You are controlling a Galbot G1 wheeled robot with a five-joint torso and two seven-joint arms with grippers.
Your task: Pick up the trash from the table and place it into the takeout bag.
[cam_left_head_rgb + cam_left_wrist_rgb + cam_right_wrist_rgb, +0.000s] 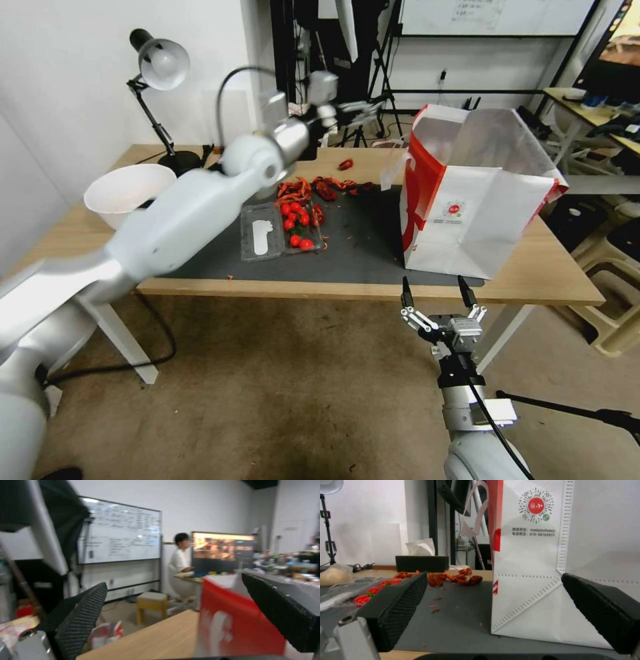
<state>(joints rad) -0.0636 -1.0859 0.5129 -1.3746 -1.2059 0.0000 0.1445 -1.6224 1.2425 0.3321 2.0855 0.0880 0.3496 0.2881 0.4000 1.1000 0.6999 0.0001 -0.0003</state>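
Observation:
The takeout bag (467, 193) stands open and upright at the right end of the dark mat (360, 240) on the table (553, 267). My left gripper (360, 108) hangs open and empty above the table's far edge, just left of the bag's rim; the left wrist view shows the bag's red side (233, 620) close ahead between its fingers. My right gripper (433, 280) is open and empty in front of the table's front edge, facing the bag's front (533, 580). Of the trash, a clear bag with a beige bun (333, 574) lies on the mat's far left.
A clear tray of cherry tomatoes (283, 227) and red food scraps (320, 187) lie on the mat. A large white bowl (127, 190) and a desk lamp (160, 67) stand at the left end. A black tissue box (421, 563) sits at the back. Stools (600, 267) crowd the right.

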